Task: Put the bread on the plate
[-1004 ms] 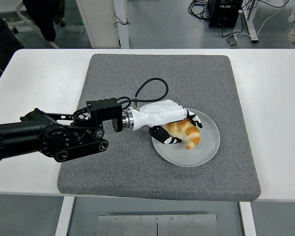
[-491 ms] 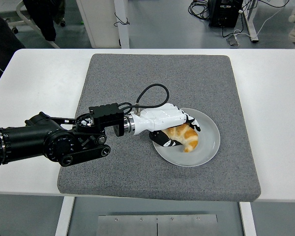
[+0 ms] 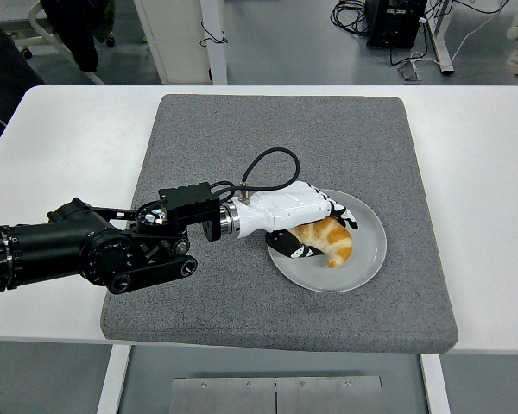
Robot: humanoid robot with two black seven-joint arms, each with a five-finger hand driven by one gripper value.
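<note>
Table (image 3: pixel 60 138): white, spanning the whole width of the view, its near edge toward the bottom.
Mat (image 3: pixel 242 129): a grey, coarse-textured square pad lying on the middle of the table, covering most of its depth – everything else sits on it.
Left arm (image 3: pixel 78 250): black, coming in from the table's left edge and reaching across the mat's near-left part toward the plate; a black cable loops up above the wrist.
Plate (image 3: pixel 367 259): round, pale grey-white, on the mat right of centre and closer to the mat's near edge than its far one.
Left robot hand (image 3: pixel 315 226): white shell with black fingertips, lying over the plate's left portion; the fingers are curled over and around the bread – thumb side below it, the other fingers draped across its far side.
Bread (image 3: pixel 332 241): a golden-brown croissant with paler stripes, lying on the plate near its middle, its left end tucked under the robot hand, its right end curving toward the table's near edge.
</note>
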